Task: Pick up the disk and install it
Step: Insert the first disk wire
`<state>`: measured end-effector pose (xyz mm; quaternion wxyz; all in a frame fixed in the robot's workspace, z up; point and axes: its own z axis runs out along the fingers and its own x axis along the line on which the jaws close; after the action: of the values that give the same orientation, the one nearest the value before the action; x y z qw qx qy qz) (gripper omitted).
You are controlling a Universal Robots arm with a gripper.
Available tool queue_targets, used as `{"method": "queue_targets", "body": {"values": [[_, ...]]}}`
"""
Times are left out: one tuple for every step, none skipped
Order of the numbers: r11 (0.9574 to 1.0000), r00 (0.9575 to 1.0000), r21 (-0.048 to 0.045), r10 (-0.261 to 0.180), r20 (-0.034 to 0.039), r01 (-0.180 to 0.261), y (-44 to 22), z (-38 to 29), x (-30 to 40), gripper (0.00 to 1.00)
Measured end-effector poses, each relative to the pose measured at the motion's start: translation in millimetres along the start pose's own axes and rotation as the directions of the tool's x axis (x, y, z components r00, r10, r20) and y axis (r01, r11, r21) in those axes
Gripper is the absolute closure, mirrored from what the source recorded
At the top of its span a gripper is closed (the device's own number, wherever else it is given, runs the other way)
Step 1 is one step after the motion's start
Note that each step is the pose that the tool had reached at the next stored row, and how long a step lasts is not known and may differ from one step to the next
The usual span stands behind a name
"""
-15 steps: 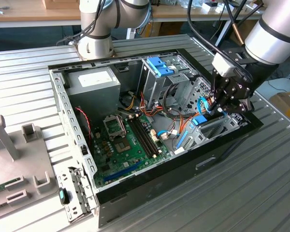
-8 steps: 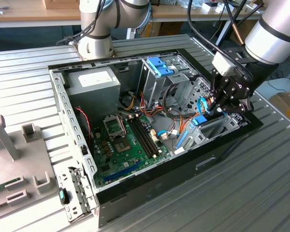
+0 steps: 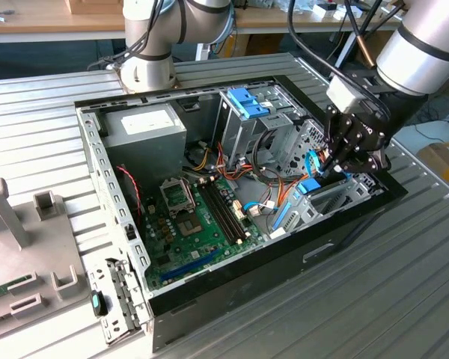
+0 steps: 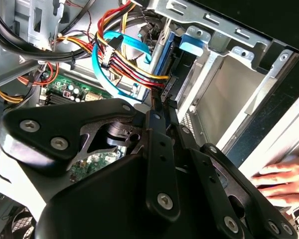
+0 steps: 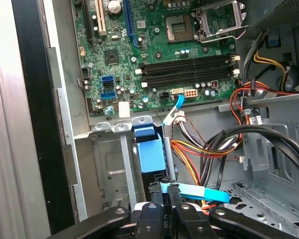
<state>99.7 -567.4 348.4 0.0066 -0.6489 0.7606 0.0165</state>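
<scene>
Open computer case lying on its side on a ribbed metal table, motherboard exposed. The large grey power supply is seen at the far corner, and an upright drive cage with a blue bracket on top beside it. The gripper is lowered into the case at the exterior view's right, above the drive bay by the near wall. The disk is noted in that bay, set on edge, its blue carrier end just beside and below the fingertips. In the first wrist view the same disk is seen end-on between the bay's grey metal walls, blue carrier uppermost and a dark body beneath, close to the motherboard's edge. The gripper is seen there with its fingers drawn together. A flat blue cable is seen passing across the fingertips; whether it is touched cannot be told. In the second wrist view the gripper is seen with the two black fingers pressed side by side, no gap and no object visible between them. The tips are pointed at a dark connector end where a bundle of red and yellow wires and a looped blue cable meet. No hold on the disk is observed. A person's hand is recorded lying flat on a pale surface outside the case wall.
</scene>
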Motion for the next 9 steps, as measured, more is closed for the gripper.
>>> {"method": "queue_targets", "body": {"values": [[1.0,1.0,-0.0047,0.0,-0.0023,0.0,-0.2,0.1,-1.4,0.84],[1.0,1.0,-0.0099,0.0,-0.0061,-0.001,-0.9,0.1,-2.9,0.84],[0.9999,0.9999,-0.0156,0.001,-0.0156,-0.001,-2.8,0.2,-4.5,0.84],[0.9999,0.9998,-0.0161,0.001,-0.0184,-0.001,-3.0,0.2,-4.7,0.84],[0.9999,0.9998,-0.0161,0.001,-0.0189,-0.001,-3.0,0.2,-4.7,0.84],[0.9999,0.9998,-0.0158,0.001,-0.0212,-0.001,-3.3,0.2,-5.0,0.84],[0.9999,0.9997,-0.0155,0.001,-0.0232,-0.001,-3.9,0.1,-5.3,0.84],[0.9999,0.9997,-0.0154,0.001,-0.0236,-0.001,-4.0,0.1,-5.3,0.84],[0.9999,0.9995,-0.0144,0.0,-0.03,-0.001,-4.6,0.1,-6.5,0.84]]}}
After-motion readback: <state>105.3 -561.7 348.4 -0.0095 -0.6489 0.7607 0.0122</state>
